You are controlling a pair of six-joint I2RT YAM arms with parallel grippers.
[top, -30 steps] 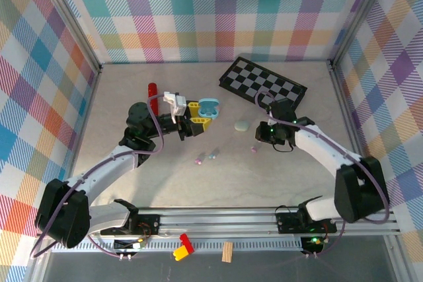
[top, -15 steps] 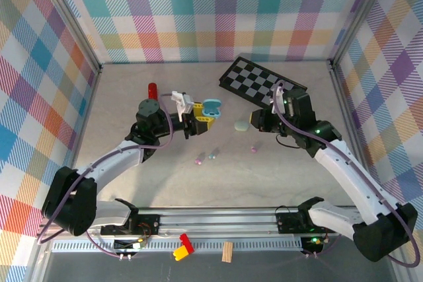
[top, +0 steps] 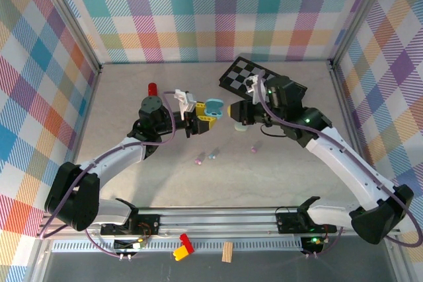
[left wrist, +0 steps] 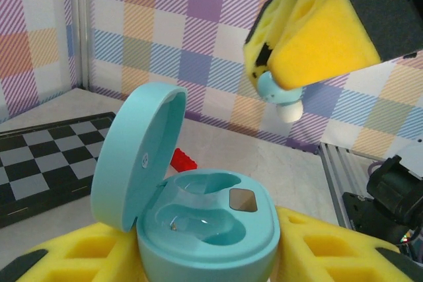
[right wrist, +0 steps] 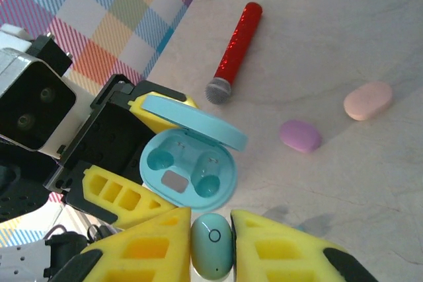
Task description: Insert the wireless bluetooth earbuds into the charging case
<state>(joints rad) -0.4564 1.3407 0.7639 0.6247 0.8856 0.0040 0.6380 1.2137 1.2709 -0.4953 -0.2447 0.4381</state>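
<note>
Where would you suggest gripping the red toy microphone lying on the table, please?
Probably across the red handle of the microphone, near its middle, coming straight down from above: it lies flat on the table, and the handle is slim and straight, unlike the rounded grey head.

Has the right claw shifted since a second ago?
Yes. The right claw, gripping a mint earbud, has swung left, from below the checkerboard's middle to below its left corner, close to the open teal case.

Bright, even overhead light; soft faint shadows; wrist views sharp, near foam slightly blurred.
</note>
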